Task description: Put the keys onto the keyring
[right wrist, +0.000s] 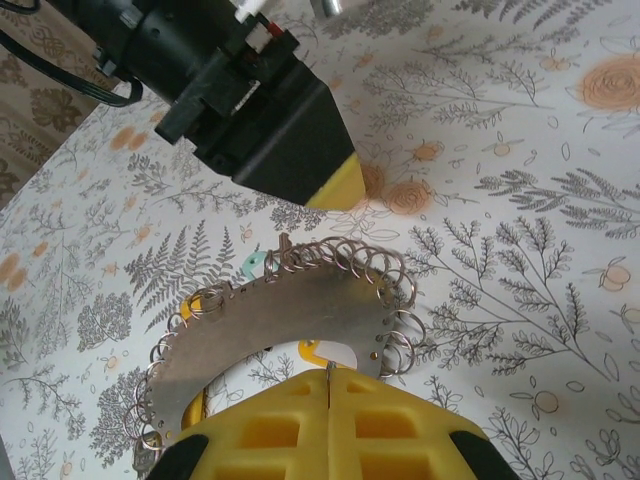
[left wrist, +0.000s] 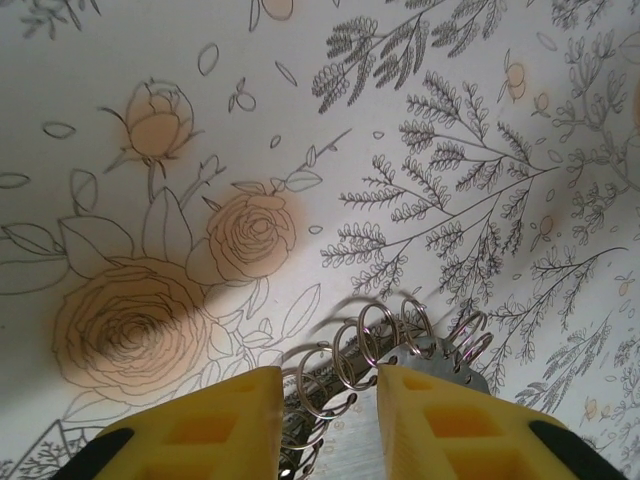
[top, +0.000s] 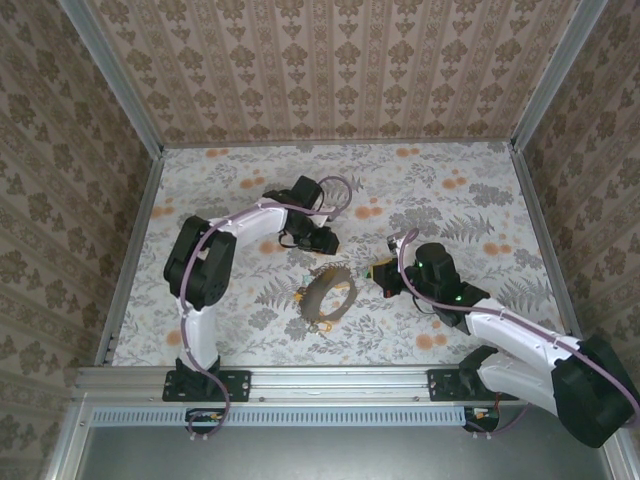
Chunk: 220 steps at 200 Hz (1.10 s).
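Held the clenched right gripper (right wrist: pixel 328 378) in the air beside the keyring (right wrist: pixel 270 320) in the middle of the table (top: pixel 470 300), straddled its small rings (left wrist: pixel 375 335) with the part-open left gripper (left wrist: pixel 330 390), and judged the coloured keys (right wrist: pixel 250 265) beside it not evidently threaded.

The keyring (right wrist: pixel 290 320) gleams silver; the white table (top: pixel 480 200) bears orange roses and grey ferns.

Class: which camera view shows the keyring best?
The right wrist view: the keyring is close, with its curved metal band and row of wire loops laid out plainly. The top view gives it as a small, distant oval. The left wrist view catches a few loops and a bit of band between yellow fingers.
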Each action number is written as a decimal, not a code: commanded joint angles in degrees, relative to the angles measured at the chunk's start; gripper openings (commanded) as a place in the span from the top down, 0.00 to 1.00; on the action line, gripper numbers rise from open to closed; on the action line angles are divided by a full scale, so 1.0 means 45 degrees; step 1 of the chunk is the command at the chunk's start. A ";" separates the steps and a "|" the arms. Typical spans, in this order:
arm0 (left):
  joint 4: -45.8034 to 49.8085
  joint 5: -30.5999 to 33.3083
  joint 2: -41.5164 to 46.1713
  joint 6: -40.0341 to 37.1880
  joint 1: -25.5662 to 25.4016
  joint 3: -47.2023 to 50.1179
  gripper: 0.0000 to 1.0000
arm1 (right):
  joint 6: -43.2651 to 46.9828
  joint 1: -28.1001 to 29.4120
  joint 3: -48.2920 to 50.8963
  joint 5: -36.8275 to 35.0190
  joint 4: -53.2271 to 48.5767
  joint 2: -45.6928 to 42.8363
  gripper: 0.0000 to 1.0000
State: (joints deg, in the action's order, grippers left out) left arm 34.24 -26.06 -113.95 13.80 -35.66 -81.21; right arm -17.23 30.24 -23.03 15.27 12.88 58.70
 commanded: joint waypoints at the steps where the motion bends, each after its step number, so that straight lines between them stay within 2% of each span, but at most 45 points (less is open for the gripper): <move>1: 0.1185 0.0434 -0.0257 0.0412 -0.0178 -0.0482 0.70 | 0.0640 -0.0150 0.0099 -0.0039 -0.0339 -0.0326 1.00; 48: 0.1662 0.0713 -0.0425 0.0759 -0.0414 -0.0692 0.69 | 0.0871 -0.0478 0.0287 0.0229 -0.0275 -0.0577 1.00; 220: 0.2396 0.0704 -0.1312 0.0990 -0.0708 -0.1382 0.80 | 0.0961 -0.1446 0.1034 0.0805 -0.0148 -0.1576 1.00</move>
State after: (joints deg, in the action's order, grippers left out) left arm 41.82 -23.09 -118.56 17.61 -38.37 -85.82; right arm -13.58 24.53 -19.31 17.28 11.66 52.84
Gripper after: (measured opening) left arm 0.200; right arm 0.064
